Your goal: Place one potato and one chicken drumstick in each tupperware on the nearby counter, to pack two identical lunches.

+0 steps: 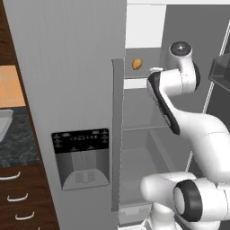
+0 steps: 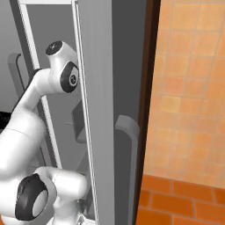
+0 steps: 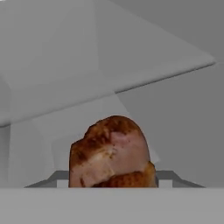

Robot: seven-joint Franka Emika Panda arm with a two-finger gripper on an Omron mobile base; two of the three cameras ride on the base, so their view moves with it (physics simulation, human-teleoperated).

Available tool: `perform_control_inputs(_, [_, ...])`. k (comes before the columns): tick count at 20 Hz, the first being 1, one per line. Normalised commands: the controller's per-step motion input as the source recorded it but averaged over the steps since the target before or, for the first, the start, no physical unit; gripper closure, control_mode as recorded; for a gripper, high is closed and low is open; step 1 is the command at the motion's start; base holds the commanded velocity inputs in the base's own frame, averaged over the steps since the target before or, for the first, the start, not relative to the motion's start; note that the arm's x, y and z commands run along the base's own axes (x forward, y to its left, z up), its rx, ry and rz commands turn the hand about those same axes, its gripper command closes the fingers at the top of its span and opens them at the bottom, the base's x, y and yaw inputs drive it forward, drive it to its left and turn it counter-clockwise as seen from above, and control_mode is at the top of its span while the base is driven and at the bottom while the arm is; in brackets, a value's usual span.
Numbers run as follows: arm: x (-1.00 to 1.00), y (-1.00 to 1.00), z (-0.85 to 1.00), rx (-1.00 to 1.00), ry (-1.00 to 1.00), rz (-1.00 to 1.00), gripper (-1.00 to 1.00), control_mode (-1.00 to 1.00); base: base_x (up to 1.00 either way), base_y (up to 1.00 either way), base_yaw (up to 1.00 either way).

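Left base view, from the left: a tupperware corner on the counter, then a potato on a fridge shelf. Hand view has the chicken drumstick between the part-closed jaws, seemingly gripped, fat end forward, long axis along the gripper. Withdraw straight, clearing shelves.
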Motion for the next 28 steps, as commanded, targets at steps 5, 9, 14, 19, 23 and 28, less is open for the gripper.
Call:
perform_control_inputs(5, [-1.0, 0.01, -0.28, 0.0, 0.0, 0.09, 1.0, -1.0, 0.0, 0.0, 0.0])
perform_control_inputs(9, [-0.75, 0.0, -0.11, 0.0, 0.0, 0.11, 1.0, 1.0, -0.25, 0.03, 0.06])
perform_control_inputs(14, [0.0, 0.0, 0.0, 0.0, 0.0, 0.0, 1.0, 1.0, -0.43, 0.86, 0.27])
perform_control_inputs(19, [0.0, 0.0, 0.0, 0.0, 0.0, 0.0, 1.0, 1.0, 0.03, 1.0, 0.23])
perform_control_inputs(23, [0.0, 0.0, 0.0, 0.0, 0.0, 0.0, 1.0, 1.0, 0.17, 1.0, 0.16])
perform_control_inputs(28, [0.0, 0.0, 0.0, 0.0, 0.0, 0.0, 1.0, 1.0, 0.16, 1.0, 0.25])
